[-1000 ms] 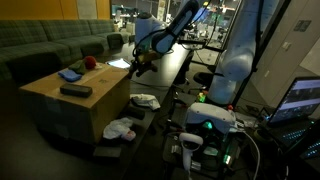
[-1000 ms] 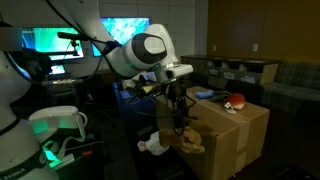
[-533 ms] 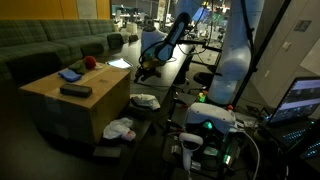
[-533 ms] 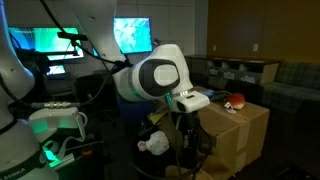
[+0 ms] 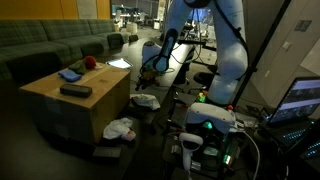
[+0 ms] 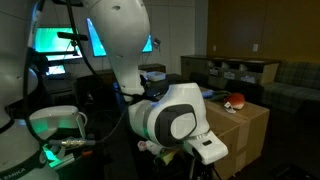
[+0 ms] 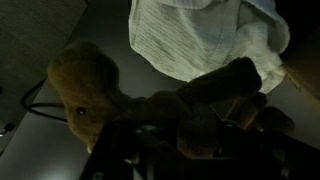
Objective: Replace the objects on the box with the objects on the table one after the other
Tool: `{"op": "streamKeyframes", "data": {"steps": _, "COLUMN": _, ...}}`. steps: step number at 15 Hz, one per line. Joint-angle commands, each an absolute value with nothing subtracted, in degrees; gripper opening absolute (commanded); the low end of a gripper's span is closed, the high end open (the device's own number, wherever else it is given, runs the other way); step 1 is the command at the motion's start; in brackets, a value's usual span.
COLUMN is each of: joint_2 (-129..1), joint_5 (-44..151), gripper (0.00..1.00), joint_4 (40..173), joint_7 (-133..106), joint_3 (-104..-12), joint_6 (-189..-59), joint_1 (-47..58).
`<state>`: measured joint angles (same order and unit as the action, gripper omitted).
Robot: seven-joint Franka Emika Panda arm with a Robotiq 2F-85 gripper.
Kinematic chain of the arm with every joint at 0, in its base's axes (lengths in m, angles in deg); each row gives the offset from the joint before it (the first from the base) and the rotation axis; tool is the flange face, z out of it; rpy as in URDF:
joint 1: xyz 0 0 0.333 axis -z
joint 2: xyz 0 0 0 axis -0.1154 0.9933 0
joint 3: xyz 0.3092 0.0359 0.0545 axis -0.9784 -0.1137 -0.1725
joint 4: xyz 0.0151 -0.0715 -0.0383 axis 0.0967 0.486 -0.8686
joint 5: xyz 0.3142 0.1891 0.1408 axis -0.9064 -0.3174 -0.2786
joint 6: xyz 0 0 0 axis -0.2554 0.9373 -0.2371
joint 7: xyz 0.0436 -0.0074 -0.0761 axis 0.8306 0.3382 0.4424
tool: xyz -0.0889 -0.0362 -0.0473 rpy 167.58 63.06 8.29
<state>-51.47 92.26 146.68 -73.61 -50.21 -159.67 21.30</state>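
1. Over the last second the arm has swung down beside the box (image 5: 60, 112). The gripper (image 5: 146, 80), level with the box top a second ago, now hangs low over the bench (image 5: 152, 115), just above the white cloth (image 5: 146, 100).
2. In an exterior view the arm's big round joint (image 6: 175, 122) has come close to the lens and now covers the spot where the toy and cloth showed earlier.
3. The box load is unchanged – blue cloth (image 5: 70, 74), red ball (image 5: 90, 63) and a flat black object (image 5: 75, 90) lie where they were.
4. In the wrist view a brown plush toy (image 7: 85, 95) lies right at the gripper, its body running in among the dark fingers, with the white cloth touching it above. The gripper is clenched on the toy.
5. Room to move is tight – the box wall stands close on one side of the gripper and the robot's base and cables on the other. A second white bundle (image 5: 120, 128) lies near the box's lower corner.
6. The bench is dark and the room dim. A green couch (image 5: 50, 45) stands behind the box, and lit screens (image 6: 60, 40) glow at the back.
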Motion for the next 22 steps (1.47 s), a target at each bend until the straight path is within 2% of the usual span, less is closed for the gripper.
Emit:
{"op": "streamKeyframes", "data": {"steps": 1, "joint_2": -45.5, "joint_5": 81.7, "gripper": 0.06, "joint_4": 142.3, "joint_7": -64.7, "joint_3": -47.8, "joint_6": -163.7, "joint_1": 19.9}}
{"op": "streamKeyframes", "data": {"steps": 10, "joint_2": -36.8, "joint_5": 53.4, "gripper": 0.07, "joint_4": 132.3, "joint_7": -44.0, "joint_3": -44.5, "joint_6": -163.4, "joint_1": 15.2}}
{"op": "streamKeyframes", "data": {"steps": 11, "joint_2": -36.1, "joint_5": 51.3, "gripper": 0.47, "joint_4": 131.5, "joint_7": -42.9, "joint_3": -44.3, "joint_6": -163.3, "joint_1": 15.0}}
{"op": "streamKeyframes", "data": {"steps": 13, "joint_2": -35.2, "joint_5": 47.7, "gripper": 0.54, "joint_4": 130.4, "joint_7": -40.6, "joint_3": -44.9, "joint_6": -163.2, "joint_1": 15.5}}
{"op": "streamKeyframes", "data": {"steps": 19, "joint_2": -36.8, "joint_5": 41.3, "gripper": 0.99, "joint_4": 131.2, "joint_7": -33.6, "joint_3": -47.0, "joint_6": -163.6, "joint_1": 17.5}}
{"op": "streamKeyframes", "data": {"steps": 22, "joint_2": -39.3, "joint_5": 40.4, "gripper": 1.0, "joint_4": 133.9, "joint_7": -29.3, "joint_3": -49.7, "joint_6": -163.2, "joint_1": 19.2}}
